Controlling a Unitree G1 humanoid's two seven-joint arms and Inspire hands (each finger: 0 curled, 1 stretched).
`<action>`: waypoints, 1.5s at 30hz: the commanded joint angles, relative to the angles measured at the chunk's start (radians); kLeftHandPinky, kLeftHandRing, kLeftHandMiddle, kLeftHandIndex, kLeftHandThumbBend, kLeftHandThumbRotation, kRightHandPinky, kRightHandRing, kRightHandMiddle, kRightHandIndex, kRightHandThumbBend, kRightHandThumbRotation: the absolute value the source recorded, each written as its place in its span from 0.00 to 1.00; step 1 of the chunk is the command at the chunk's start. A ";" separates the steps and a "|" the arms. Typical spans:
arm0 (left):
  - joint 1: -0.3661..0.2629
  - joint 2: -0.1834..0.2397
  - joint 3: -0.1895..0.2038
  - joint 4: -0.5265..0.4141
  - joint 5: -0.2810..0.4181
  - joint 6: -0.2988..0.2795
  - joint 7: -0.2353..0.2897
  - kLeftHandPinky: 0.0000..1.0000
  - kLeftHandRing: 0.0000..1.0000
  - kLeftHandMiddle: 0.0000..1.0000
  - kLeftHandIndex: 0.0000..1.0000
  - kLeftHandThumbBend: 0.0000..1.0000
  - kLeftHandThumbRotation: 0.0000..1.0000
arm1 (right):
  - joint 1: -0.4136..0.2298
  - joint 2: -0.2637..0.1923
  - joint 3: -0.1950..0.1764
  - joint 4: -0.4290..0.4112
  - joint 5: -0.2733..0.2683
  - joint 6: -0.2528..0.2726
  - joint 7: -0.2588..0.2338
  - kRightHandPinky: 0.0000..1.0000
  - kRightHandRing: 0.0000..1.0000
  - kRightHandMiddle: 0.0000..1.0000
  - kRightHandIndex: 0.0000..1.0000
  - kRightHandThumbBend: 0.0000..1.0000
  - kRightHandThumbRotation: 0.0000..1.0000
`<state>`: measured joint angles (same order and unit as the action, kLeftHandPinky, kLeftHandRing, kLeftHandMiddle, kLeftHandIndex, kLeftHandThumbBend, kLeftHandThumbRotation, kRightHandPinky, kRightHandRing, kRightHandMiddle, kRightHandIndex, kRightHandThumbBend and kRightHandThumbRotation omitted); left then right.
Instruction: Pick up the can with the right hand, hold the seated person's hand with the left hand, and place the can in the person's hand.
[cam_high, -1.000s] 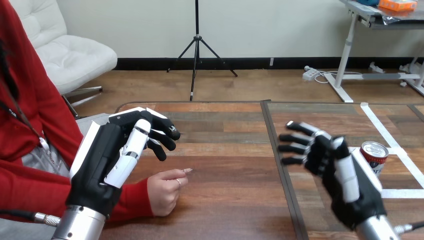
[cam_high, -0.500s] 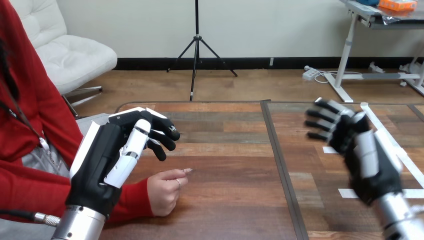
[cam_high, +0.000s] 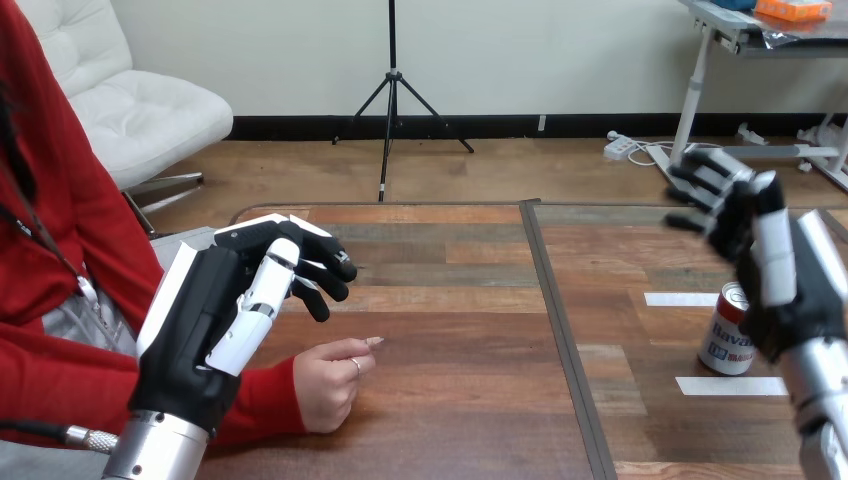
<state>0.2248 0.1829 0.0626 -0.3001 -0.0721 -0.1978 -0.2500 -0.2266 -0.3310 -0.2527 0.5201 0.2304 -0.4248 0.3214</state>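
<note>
A red, white and blue can (cam_high: 727, 335) stands upright on the table at the right, partly hidden behind my right hand (cam_high: 770, 250). That hand hovers above and in front of the can with relaxed fingers and holds nothing. My left hand (cam_high: 225, 310) floats above the table at the left, its fingers loosely bent and empty. Just below and to its right, the person's hand (cam_high: 332, 378) rests on the table as a loose fist, apart from my left hand.
The wooden table (cam_high: 450, 400) has a dark seam (cam_high: 560, 330) down its middle. White tape strips (cam_high: 685, 299) lie on its right half around the can. The person's red sleeve (cam_high: 255, 400) lies along the near left edge.
My right hand has swung up and to the right, uncovering the can. The left hand and the person's hand have stayed put.
</note>
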 joint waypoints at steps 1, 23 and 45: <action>-0.039 0.014 0.021 -0.001 -0.008 -0.028 0.004 0.33 0.46 0.50 0.43 0.00 0.77 | -0.109 -0.044 -0.017 0.058 -0.050 -0.059 -0.047 0.76 0.83 0.84 0.84 0.83 1.00; -0.023 0.013 0.032 -0.023 0.004 -0.017 0.010 0.32 0.45 0.48 0.42 0.00 0.73 | -0.223 -0.180 0.039 0.285 -0.317 -0.163 -0.261 0.80 0.87 0.87 0.86 0.90 1.00; -0.030 0.004 0.017 -0.027 0.020 -0.009 0.012 0.31 0.42 0.48 0.42 0.00 0.62 | -0.296 -0.299 0.108 0.433 -0.453 -0.043 -0.281 0.86 0.96 0.95 0.93 1.00 0.57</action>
<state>0.2321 0.1825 0.0892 -0.3025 -0.0570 -0.1983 -0.2458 -0.4160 -0.5954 -0.1541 0.9134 -0.2429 -0.4622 0.0126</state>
